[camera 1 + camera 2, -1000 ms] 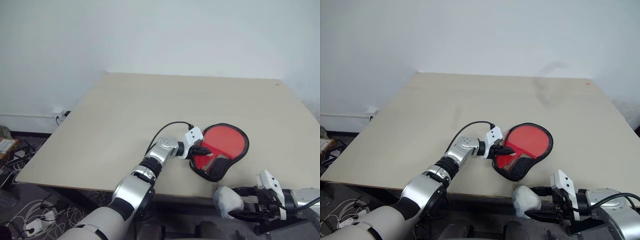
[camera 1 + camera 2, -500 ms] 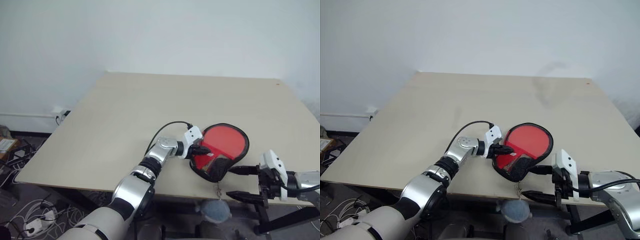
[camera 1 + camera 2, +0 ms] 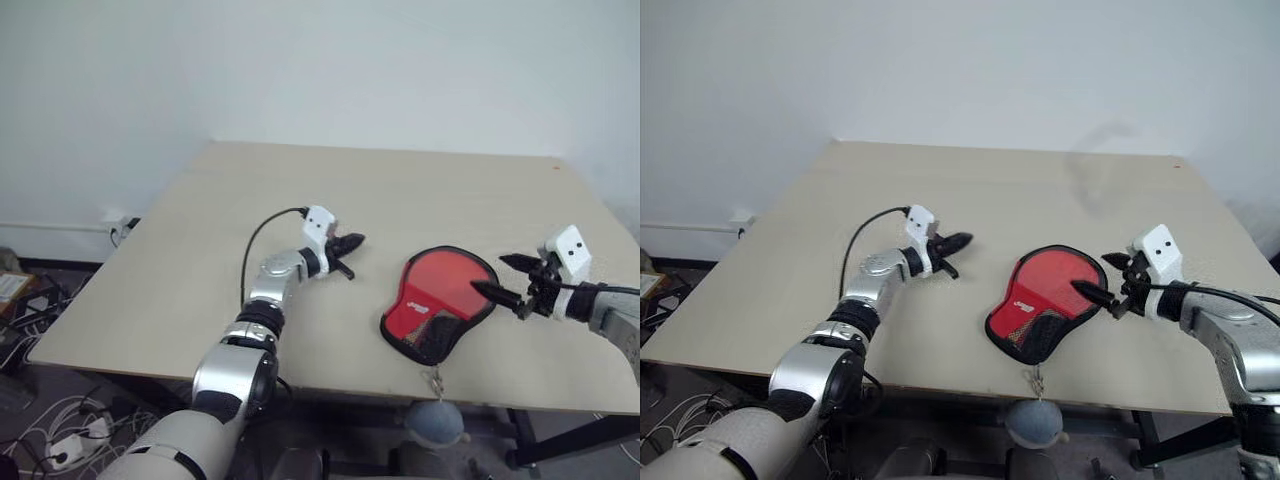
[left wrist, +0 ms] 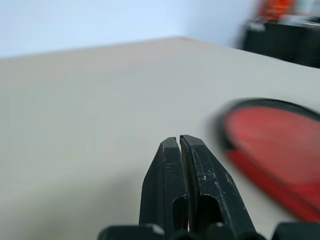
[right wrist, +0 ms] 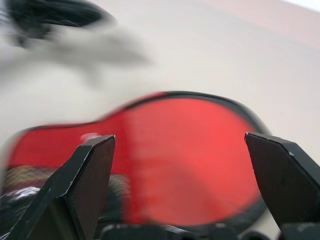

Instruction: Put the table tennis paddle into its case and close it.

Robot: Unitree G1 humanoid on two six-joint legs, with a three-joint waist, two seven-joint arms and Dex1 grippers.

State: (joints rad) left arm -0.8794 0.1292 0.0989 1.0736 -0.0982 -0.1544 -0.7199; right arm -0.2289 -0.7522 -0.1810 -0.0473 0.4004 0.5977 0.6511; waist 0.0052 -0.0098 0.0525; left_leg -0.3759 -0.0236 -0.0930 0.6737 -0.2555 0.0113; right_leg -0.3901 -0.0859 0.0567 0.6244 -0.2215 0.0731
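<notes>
One red case [image 3: 437,309], one table [image 3: 230,230], two end effectors, left [image 3: 350,242], right [image 3: 492,280]

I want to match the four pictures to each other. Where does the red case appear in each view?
Left eye view: case right of centre, near the table's front edge.
Right eye view: case slightly right of centre.
Left wrist view: beyond the shut fingers.
Right wrist view: between the open fingers.
Shared landmark: table.

The case [image 3: 438,312] is lying on the table [image 3: 400,190] near its front edge, between the left gripper [image 3: 350,242] and the right gripper [image 3: 493,278].
</notes>
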